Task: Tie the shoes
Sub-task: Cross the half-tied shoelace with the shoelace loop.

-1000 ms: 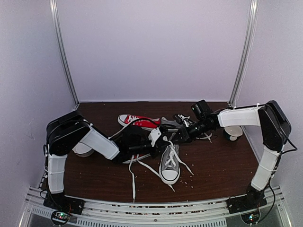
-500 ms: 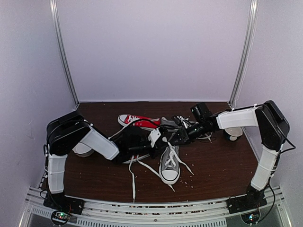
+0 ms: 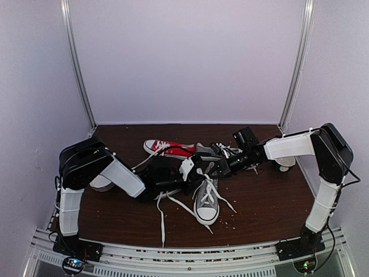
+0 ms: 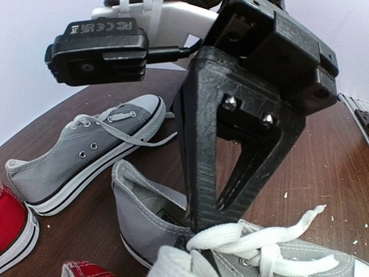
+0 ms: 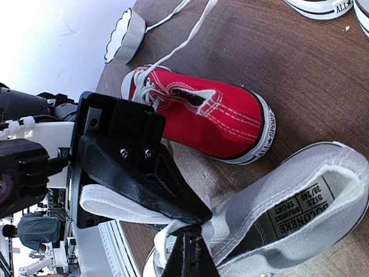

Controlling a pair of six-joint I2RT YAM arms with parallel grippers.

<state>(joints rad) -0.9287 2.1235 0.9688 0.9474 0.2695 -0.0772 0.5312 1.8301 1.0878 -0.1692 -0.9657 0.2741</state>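
One grey shoe (image 3: 206, 203) lies mid-table with its toe toward the arms; it also shows as a grey shoe (image 4: 144, 213) and a grey shoe (image 5: 300, 213) in the wrist views. The other grey shoe (image 3: 206, 150) (image 4: 75, 156) lies behind it. Both grippers meet above the near shoe's open tongue. My left gripper (image 3: 193, 171) (image 5: 204, 214) is shut on a flat white lace (image 5: 115, 208). My right gripper (image 3: 212, 169) (image 4: 203, 222) (image 5: 193, 245) is shut on the white lace (image 4: 253, 236) where the strands cross. My left fingers are hidden by lace only at the tips in the left wrist view.
A red sneaker (image 3: 167, 148) (image 5: 213, 118) lies just behind the grippers. Loose lace ends (image 3: 163, 219) trail toward the front edge. A white object (image 3: 101, 183) sits by the left arm, and another white object (image 3: 282, 163) sits under the right forearm.
My right gripper has moved down a little and closed its jaws on the lace. The left gripper has stayed shut in place.
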